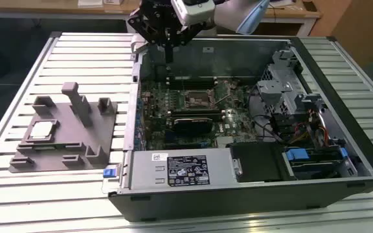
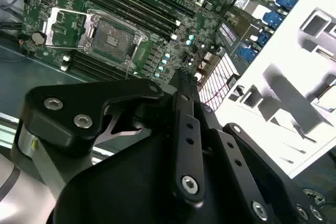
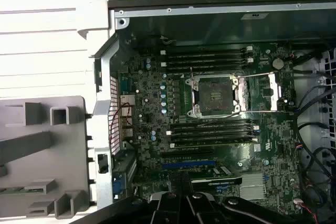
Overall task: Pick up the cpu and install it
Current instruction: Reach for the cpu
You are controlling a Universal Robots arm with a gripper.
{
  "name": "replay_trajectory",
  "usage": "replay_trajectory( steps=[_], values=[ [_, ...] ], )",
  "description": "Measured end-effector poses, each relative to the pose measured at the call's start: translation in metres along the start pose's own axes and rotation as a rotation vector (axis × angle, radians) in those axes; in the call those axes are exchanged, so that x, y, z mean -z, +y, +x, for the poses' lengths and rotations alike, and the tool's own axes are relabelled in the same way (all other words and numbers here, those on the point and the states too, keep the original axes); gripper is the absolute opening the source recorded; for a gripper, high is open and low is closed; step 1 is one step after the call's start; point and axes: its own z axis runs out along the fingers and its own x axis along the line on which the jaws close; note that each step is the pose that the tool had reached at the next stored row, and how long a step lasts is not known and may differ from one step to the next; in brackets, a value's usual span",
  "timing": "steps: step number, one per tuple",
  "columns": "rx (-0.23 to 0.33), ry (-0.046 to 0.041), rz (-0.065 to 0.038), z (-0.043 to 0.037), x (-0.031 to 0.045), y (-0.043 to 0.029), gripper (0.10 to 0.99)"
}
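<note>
Cpu (image 1: pixel 42 130) on tray (image 1: pixel 50 164); gripper (image 1: pixel 168 59) vertical over case (image 1: pixel 238 201) interior, seemingly pinched together, empty.

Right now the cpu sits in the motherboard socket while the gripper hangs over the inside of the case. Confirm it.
Wrong: in the exterior view the cpu lies on the grey tray outside the case, and the socket is empty. The gripper does hang over the inside of the case.

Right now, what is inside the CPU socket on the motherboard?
Nothing: the socket is empty, its contact field bare, and its load plate is swung open. The cpu lies on the grey tray. Nothing covers the socket.
</note>
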Motion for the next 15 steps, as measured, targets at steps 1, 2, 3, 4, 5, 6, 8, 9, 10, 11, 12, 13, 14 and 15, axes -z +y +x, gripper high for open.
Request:
replay_trajectory(
  steps=[1, 2, 3, 4, 5, 6, 8, 9, 10, 11, 12, 13, 14, 15],
  values=[
    [0.000, 0.0000, 0.000, 0.0000, 0.0000, 0.0000, 0.106],
    [0.000, 0.0000, 0.000, 0.0002, 0.0000, 0.0000, 0.106],
    [0.000, 0.0000, 0.000, 0.0007, 0.0000, 0.0000, 0.106],
    [0.000, 0.0000, 0.000, 0.0008, 0.0000, 0.0000, 0.106],
    [0.000, 0.0000, 0.000, 0.0010, 0.0001, -0.0001, 0.106],
    [0.000, 0.0000, 0.000, 0.0013, 0.0001, -0.0001, 0.106],
    [0.000, 0.0000, 0.000, 0.0018, 0.0000, -0.0001, 0.106],
    [0.000, 0.0000, 0.000, 0.0019, 0.0001, -0.0001, 0.106],
    [0.000, 0.0000, 0.000, 0.0021, 0.0001, -0.0001, 0.106],
    [0.000, 0.0000, 0.000, 0.0023, 0.0001, -0.0002, 0.106],
    [0.000, 0.0000, 0.000, 0.0025, 0.0001, -0.0002, 0.106],
    [0.000, 0.0000, 0.000, 0.0027, 0.0001, -0.0002, 0.106],
    [0.000, 0.0000, 0.000, 0.0029, 0.0001, -0.0002, 0.106],
    [0.000, 0.0000, 0.000, 0.0039, 0.0001, -0.0003, 0.106]
  ],
)
